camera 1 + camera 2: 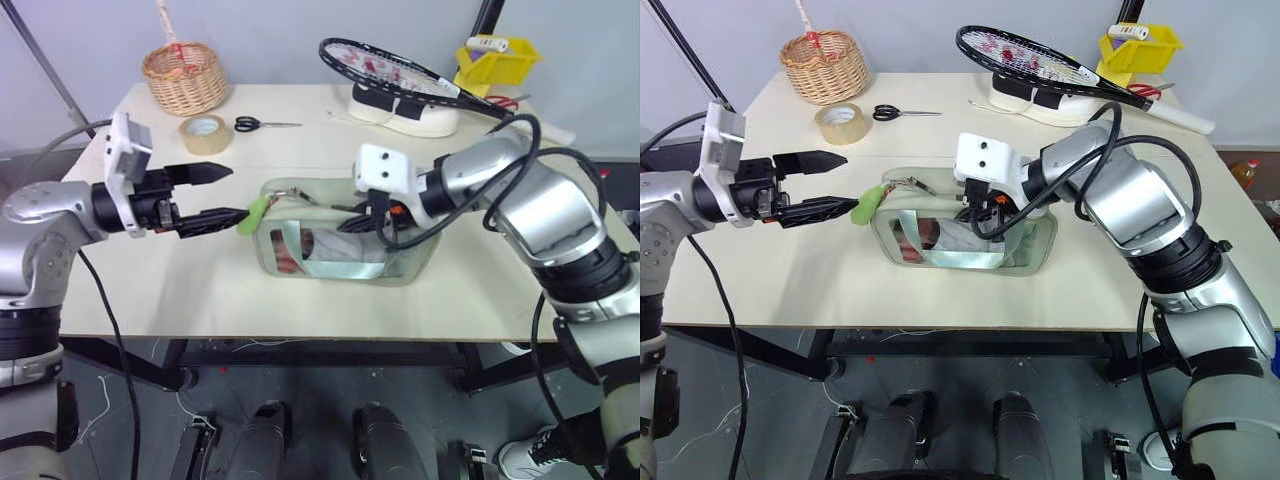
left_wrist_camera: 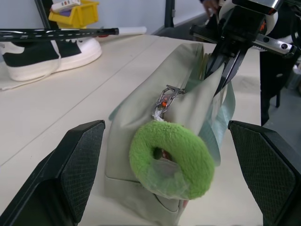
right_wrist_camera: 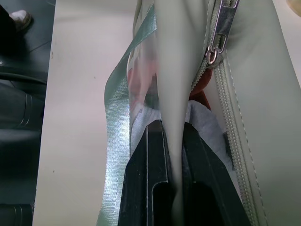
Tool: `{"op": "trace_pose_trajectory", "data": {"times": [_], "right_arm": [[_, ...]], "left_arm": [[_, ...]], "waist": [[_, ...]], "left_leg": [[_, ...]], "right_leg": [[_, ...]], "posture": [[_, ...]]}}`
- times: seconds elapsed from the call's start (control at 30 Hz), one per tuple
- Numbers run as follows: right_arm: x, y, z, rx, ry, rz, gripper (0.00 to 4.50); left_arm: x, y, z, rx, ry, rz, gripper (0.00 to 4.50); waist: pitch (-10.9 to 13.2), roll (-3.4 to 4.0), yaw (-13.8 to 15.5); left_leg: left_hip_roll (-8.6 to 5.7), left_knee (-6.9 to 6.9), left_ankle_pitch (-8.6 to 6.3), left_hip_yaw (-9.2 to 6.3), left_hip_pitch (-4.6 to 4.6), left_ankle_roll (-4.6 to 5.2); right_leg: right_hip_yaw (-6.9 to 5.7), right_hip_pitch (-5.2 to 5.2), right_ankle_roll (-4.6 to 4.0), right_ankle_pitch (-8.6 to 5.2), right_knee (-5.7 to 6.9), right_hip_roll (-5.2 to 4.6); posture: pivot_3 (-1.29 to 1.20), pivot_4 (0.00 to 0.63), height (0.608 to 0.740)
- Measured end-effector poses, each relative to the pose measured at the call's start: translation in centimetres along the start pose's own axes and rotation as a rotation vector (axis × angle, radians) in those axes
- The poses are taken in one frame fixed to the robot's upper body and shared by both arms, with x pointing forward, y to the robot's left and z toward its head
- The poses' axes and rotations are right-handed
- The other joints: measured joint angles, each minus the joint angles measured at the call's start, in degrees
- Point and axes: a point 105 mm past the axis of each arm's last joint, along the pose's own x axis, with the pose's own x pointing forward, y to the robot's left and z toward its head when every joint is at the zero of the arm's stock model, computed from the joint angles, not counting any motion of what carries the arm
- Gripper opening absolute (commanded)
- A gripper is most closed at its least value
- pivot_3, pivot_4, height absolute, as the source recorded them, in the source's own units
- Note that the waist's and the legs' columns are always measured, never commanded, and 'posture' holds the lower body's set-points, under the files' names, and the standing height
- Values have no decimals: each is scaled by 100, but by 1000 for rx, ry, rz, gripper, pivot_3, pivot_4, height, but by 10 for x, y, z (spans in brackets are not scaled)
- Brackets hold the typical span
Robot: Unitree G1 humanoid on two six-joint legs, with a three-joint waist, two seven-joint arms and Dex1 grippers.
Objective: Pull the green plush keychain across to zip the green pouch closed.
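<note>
Lime-green and fuzzy, the ring-shaped plush keychain (image 2: 171, 157) hangs at the left end of the pale sage soft pouch (image 1: 400, 268) on your surface, between the wide-spread left claw (image 1: 222, 193), while your right claw (image 3: 173, 165) pinches the rim; if that pinch slackens, pulling may drag the pouch.

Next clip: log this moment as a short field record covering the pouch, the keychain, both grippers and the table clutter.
pouch: pale green soft pouch with clear window, mid-table, zipper partly open
keychain: lime-green fuzzy ring keychain, hanging at the pouch's left end
left gripper: left gripper, jaws open either side of the keychain, not gripping
right gripper: right gripper, jaws pinching the pouch's top edge
clutter: wicker basket, tape roll, scissors, racket
</note>
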Motion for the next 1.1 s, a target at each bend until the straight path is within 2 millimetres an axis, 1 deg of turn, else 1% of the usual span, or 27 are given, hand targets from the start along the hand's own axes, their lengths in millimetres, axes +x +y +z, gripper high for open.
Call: {"op": "trace_pose_trajectory", "data": {"times": [0.03,0.07,0.23,0.3,0.37,0.4,0.53,0.57,0.67,0.73,0.77,0.9,1.03,1.1], "right_arm": [[-2,-1,0,19,-3,-10,1966],[-5,-3,0,41,-9,-21,2515],[-33,0,12,84,-60,-34,2515],[-51,0,11,75,-41,-78,2515],[-69,-2,-1,75,10,-148,2515],[-72,-3,-8,88,30,-163,2515],[-72,1,-42,122,119,-185,2515],[-72,0,-47,122,131,-193,2515],[-72,-1,-54,113,144,-211,1681],[-70,-2,-54,112,140,-223,765],[-69,-3,-54,114,134,-225,85],[-68,-3,-54,131,126,-230,31],[-68,-3,-54,151,122,-235,31],[-68,-3,-54,152,122,-236,0]], "left_arm": [[0,0,0,0,0,0,4500],[0,0,0,0,0,-1,4500],[1,0,1,2,0,-5,4500],[2,1,3,5,-3,-6,4500],[2,3,3,2,-7,1,4500],[1,5,2,-2,-6,5,4500],[3,5,-1,-3,2,-6,4500],[4,5,-2,-7,7,-10,4500],[5,5,-6,-13,18,-9,4500],[5,5,-7,-2,24,-17,4500],[5,4,-8,6,30,-25,4500],[2,1,-16,33,62,-39,4500],[5,-2,-19,73,84,-67,4500],[7,-3,-22,95,96,-79,3939]], "waist": [[0,0,0],[0,0,4],[0,0,30],[0,0,50],[-2,-4,59],[-3,-5,46],[-1,-2,5],[-1,-1,3],[0,-1,8],[-1,-1,20],[-1,-1,21],[0,-1,19],[0,-1,32],[0,-1,31]], "left_leg": [[0,0,0,0,0,0],[0,0,0,0,0,0],[-1,0,0,-1,-2,0],[-2,0,0,-1,-2,0],[-2,1,-1,-1,-1,0],[-2,1,-1,2,2,0],[3,-2,-1,11,3,0],[3,-3,-1,12,2,0],[3,-2,-1,12,2,0],[3,-2,-1,10,1,0],[3,-2,-1,10,1,0],[4,-2,-1,9,1,0],[3,-2,-1,10,1,0],[3,-2,-1,10,1,0]], "right_leg": [[0,0,0,0,0,0],[0,1,0,0,0,0],[0,2,-1,-1,-2,-2],[-2,4,-7,-4,-5,-4],[-4,10,-15,-9,-11,-5],[-3,13,-16,-9,-12,-6],[6,3,-17,-8,-7,-5],[6,1,-17,-8,-7,-5],[7,2,-16,-8,-6,-4],[6,3,-17,-8,-7,-4],[7,3,-17,-8,-7,-4],[7,1,-18,-8,-7,-5],[7,3,-18,-9,-8,-6],[6,2,-18,-9,-8,-6]], "posture": [[0,150,659],[0,150,659],[0,150,659],[0,150,659],[0,150,659],[0,150,659],[0,150,659],[0,150,659],[0,150,659],[0,150,659],[0,150,659],[0,150,659],[0,150,659],[0,150,659]]}}
